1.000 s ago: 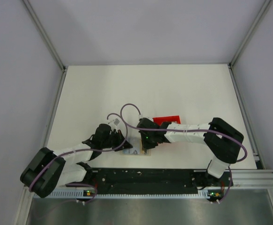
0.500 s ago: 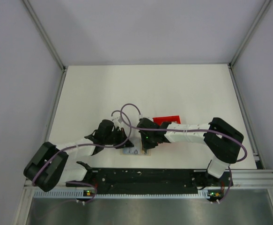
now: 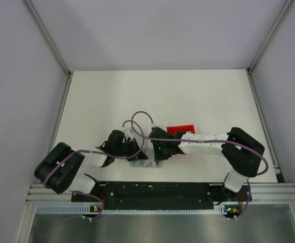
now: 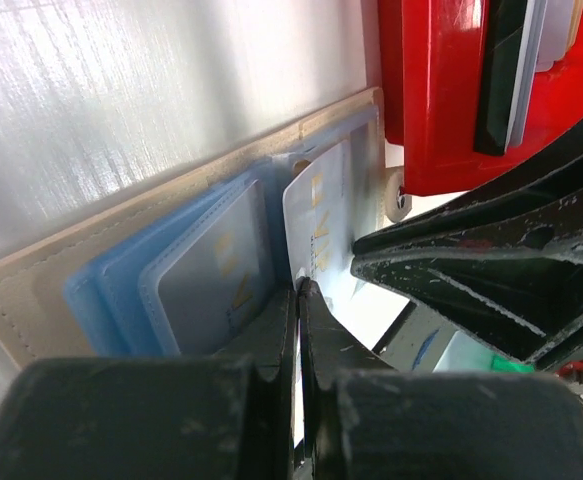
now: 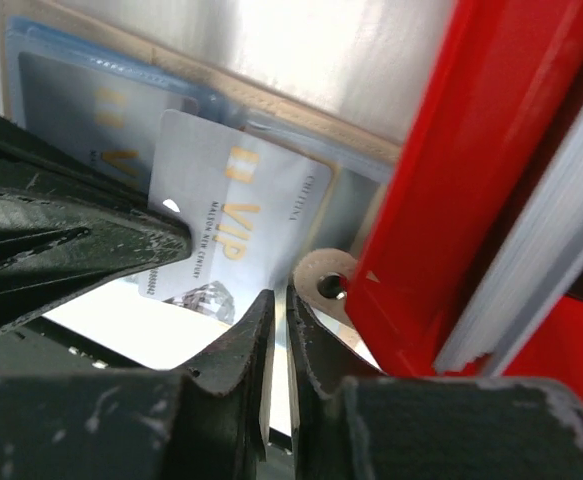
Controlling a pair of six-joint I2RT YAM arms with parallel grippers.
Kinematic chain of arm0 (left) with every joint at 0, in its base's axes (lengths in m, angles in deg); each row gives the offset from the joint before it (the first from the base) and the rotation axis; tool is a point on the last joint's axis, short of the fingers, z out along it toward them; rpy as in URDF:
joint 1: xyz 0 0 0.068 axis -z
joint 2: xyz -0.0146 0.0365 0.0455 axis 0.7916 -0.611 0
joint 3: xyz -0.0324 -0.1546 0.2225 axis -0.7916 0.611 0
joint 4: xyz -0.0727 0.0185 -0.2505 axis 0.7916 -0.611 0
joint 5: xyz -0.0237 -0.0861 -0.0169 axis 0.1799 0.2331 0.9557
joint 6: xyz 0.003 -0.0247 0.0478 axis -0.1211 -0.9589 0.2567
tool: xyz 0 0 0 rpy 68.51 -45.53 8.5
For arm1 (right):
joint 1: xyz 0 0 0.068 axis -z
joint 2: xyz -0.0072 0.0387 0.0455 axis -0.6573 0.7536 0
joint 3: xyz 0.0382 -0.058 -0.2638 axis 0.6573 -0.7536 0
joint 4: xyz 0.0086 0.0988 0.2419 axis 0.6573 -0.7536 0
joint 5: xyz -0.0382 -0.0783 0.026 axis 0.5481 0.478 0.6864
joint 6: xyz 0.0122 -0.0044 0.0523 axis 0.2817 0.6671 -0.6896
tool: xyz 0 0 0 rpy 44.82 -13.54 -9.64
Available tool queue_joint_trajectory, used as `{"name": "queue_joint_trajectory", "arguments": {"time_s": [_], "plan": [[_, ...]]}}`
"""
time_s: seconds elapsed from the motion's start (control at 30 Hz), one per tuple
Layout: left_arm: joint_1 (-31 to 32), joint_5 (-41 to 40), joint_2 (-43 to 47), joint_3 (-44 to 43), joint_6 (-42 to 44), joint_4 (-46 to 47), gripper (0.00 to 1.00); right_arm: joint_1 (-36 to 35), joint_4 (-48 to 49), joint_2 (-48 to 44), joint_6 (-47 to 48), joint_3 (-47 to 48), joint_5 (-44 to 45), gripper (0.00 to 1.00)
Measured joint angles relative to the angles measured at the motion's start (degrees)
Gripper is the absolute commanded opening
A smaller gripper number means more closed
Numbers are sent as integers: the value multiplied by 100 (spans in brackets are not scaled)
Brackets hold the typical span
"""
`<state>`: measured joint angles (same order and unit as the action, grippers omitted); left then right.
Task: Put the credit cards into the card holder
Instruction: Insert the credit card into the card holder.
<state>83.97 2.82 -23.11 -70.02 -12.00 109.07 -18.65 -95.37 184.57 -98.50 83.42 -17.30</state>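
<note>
Although the overhead view takes in the whole white table (image 3: pixel 112 101) and both arms bent inward to meet near its front edge, it hides nearly all of the work between them. It shows only the red open-topped plastic tray (image 3: pixel 180 129) and, just in front of it, a sliver of the flat beige soft card holder (image 3: pixel 146 164) below the wrists.

The wrist views supply the detail. Both show the holder lying open against the tray's wall, its clear bluish sleeves facing up. The left wrist view shows dark and pale spare cards (image 4: pixel 511 70) standing on edge in the tray, where the right wrist view catches only a pale edge.

A grey-blue card with gold lettering (image 4: pixel 211 280) sits inside one sleeve. A silver-white plastic card marked VIP in gold (image 4: pixel 326 215) lies askew over the neighbouring sleeve; whether its far corner has entered the pocket cannot be told.

The left gripper (image 4: pixel 297 300) has its fingers pressed nearly together, pinching that card by one edge. The right gripper (image 5: pixel 279 300) is likewise drawn to a narrow slit, with nothing seen between its fingers. Its tip lies just beside the card's opposite edge, and contact cannot be judged.
</note>
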Motion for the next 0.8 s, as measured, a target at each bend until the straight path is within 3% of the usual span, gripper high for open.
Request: {"name": "queue_joint_trajectory", "arguments": {"time_s": [0.17,0.57,0.8], "plan": [[9,-13,7,116,-101,240,1,33,-149,-238,-31,-129,334,23],[90,-175,496,138,-26,-304,41,181,-431,-931,-166,-684,498,26],[105,-352,992,118,94,-887,43,181,-258,-861,-234,-684,315,27]]}}
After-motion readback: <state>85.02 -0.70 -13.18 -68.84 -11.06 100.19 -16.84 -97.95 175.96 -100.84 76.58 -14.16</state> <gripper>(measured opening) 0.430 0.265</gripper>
